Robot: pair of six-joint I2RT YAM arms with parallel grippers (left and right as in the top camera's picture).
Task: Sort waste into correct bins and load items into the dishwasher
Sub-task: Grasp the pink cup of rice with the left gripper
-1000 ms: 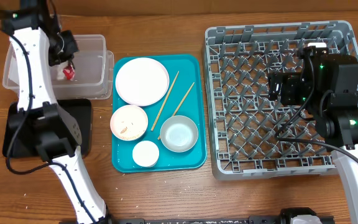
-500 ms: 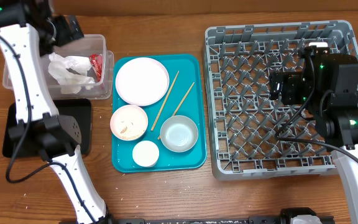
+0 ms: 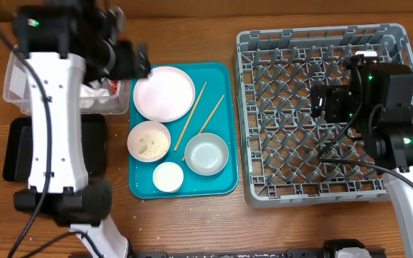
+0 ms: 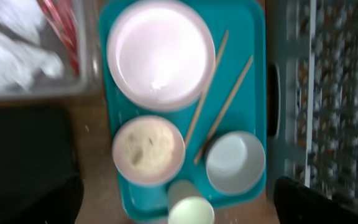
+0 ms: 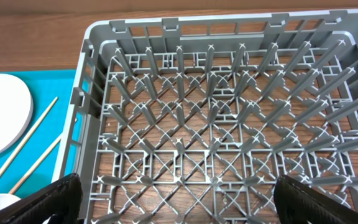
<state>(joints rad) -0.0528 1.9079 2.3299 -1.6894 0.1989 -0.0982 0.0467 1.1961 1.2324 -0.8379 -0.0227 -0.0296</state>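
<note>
Rightward, biggest of all: grey plastic dish rack [image 3: 321, 107], square, gridded with upright pegs, flat on the wooden table [image 3: 264, 229]. Poised above its right half, the right gripper [image 5: 176, 186], fingers spread wide, nothing between them. Next in size, at centre: teal serving tray [image 3: 221, 79], just beside the rack's left wall, bearing all the dishes. At far left, partly hidden under the left arm [image 3: 56, 129]: clear rectangular tub [image 3: 13, 89] toward the back, shallow black tray [image 3: 13, 154] in front of it. Above the gap between tub and teal tray, the left gripper [image 4: 176, 186], likewise spread wide and gripping nothing. On the teal tray's rear left: pale pink round plate [image 3: 163, 94], flat and bare. In front of that, a pink bowl [image 3: 130, 143], upright, speckled inside with white rice grains and crumbs [image 4: 143, 146]. To its right, grey-green bowl [image 3: 206, 154], upright. Between the two and nearer the front edge, a small white cup [image 3: 168, 176]. Slanting beside the plate, two thin wooden chopsticks [image 4: 207, 90], roughly parallel, apart from each other. Inside the tub: crumpled white paper napkin [image 4: 8, 46], and beside it a small red-and-white wrapper [image 4: 64, 28].
</note>
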